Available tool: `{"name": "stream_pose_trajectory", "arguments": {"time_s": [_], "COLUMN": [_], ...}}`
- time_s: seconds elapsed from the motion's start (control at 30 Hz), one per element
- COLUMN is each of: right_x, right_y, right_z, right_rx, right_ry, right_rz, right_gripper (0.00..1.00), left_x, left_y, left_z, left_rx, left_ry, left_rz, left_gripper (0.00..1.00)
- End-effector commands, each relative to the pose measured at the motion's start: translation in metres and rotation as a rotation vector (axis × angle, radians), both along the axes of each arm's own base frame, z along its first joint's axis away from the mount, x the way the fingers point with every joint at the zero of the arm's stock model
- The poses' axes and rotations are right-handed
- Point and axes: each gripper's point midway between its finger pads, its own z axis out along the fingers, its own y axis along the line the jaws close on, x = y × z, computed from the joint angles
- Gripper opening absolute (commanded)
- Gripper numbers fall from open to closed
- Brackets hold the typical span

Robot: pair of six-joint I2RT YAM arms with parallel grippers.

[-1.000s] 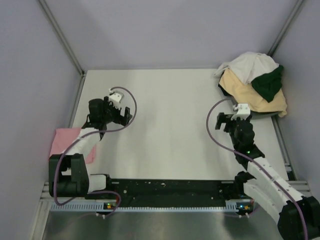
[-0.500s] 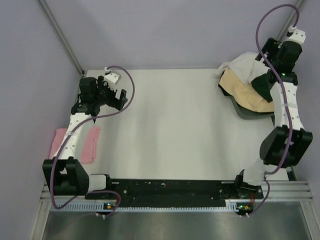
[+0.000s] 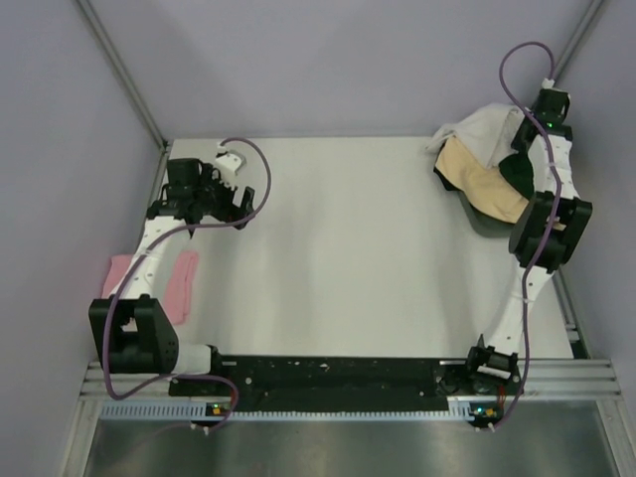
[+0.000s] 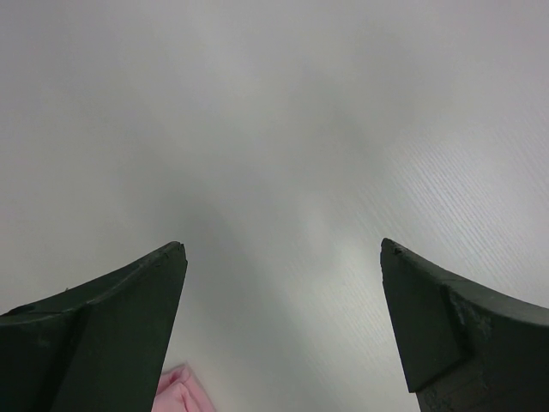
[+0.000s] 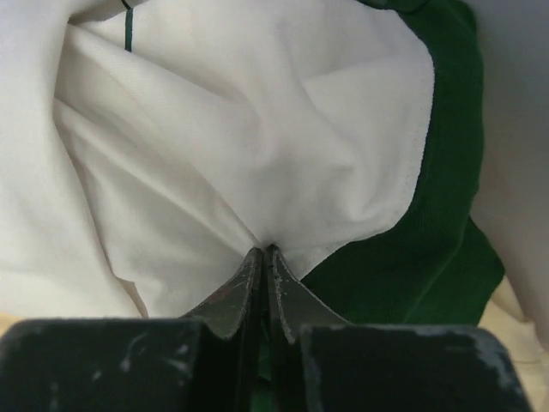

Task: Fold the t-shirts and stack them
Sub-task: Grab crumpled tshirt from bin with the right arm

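Observation:
At the back right lies a heap of t-shirts: a white tee (image 3: 479, 127) on top, dark green cloth (image 3: 517, 171) beside it, and a pale yellow-tan tee (image 3: 482, 184) underneath. My right gripper (image 3: 529, 134) reaches down into that heap. In the right wrist view the right gripper (image 5: 264, 251) is shut on a pinched fold of the white tee (image 5: 240, 129), with the green cloth (image 5: 433, 249) just to its right. A folded pink tee (image 3: 181, 286) lies at the left edge. My left gripper (image 3: 241, 204) hovers open over bare table, and the pink tee's corner (image 4: 176, 390) shows beside its left finger.
The white table (image 3: 348, 248) stretches between the two arms. Grey walls close in the back and both sides, with slanted metal rails in the corners. A black base bar (image 3: 338, 373) runs along the near edge.
My right arm has swung up from mid-table to the back-right heap and shut its jaws on the white tee. The left arm has risen a little, staying open.

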Motion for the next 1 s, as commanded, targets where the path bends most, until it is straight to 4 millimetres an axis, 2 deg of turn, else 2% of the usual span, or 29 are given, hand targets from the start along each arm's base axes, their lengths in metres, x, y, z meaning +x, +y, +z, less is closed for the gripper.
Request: {"name": "stream_pose_trajectory", "arguments": {"time_s": [0.0, 0.07, 0.13, 0.23, 0.3, 0.4, 0.5, 0.53, 0.63, 0.67, 0.73, 0.8, 0.87, 0.97], "right_x": [-0.014, -0.022, -0.031, -0.046, -0.056, -0.074, -0.099, -0.112, -0.148, -0.166, -0.203, -0.247, -0.289, -0.332], "right_y": [-0.020, -0.023, -0.025, -0.018, -0.008, 0.019, 0.064, 0.086, 0.154, 0.181, 0.226, 0.267, 0.296, 0.324], "right_z": [0.072, 0.097, 0.129, 0.182, 0.215, 0.269, 0.329, 0.355, 0.412, 0.435, 0.468, 0.494, 0.514, 0.527], "right_rx": [-0.127, -0.173, -0.219, -0.255, -0.258, -0.254, -0.268, -0.272, -0.275, -0.274, -0.229, -0.181, -0.127, -0.020], "right_ry": [-0.074, -0.097, -0.146, -0.246, -0.322, -0.471, -0.634, -0.706, -0.896, -0.977, -1.105, -1.226, -1.332, -1.417], "right_rz": [-0.055, -0.064, -0.067, -0.054, -0.030, 0.049, 0.171, 0.241, 0.461, 0.550, 0.725, 0.913, 1.071, 1.224], "right_gripper": [0.00, 0.00, 0.00, 0.00, 0.00, 0.00, 0.00, 0.00, 0.00, 0.00, 0.00, 0.00, 0.00, 0.00], "left_x": [0.007, 0.007, 0.006, 0.005, 0.004, 0.002, 0.001, 0.003, 0.006, 0.006, 0.007, 0.008, 0.009, 0.011], "left_y": [-0.002, -0.002, -0.003, -0.002, -0.002, -0.002, 0.000, 0.001, 0.004, 0.004, 0.006, 0.009, 0.012, 0.017], "left_z": [0.022, 0.024, 0.027, 0.030, 0.032, 0.038, 0.043, 0.045, 0.051, 0.053, 0.056, 0.059, 0.059, 0.063], "left_rx": [0.000, 0.000, -0.001, 0.000, 0.003, 0.004, 0.006, 0.006, 0.004, -0.005, -0.007, -0.003, 0.004, 0.018], "left_ry": [-0.055, -0.060, -0.066, -0.077, -0.087, -0.103, -0.122, -0.127, -0.153, -0.155, -0.165, -0.179, -0.183, -0.195], "left_rz": [-0.020, -0.020, -0.023, -0.021, -0.021, -0.019, -0.007, 0.003, 0.033, 0.043, 0.060, 0.078, 0.095, 0.128], "left_gripper": [0.98, 0.98, 0.98, 0.98, 0.98, 0.98, 0.98, 0.98, 0.98, 0.98, 0.98, 0.98, 0.98, 0.98]}}
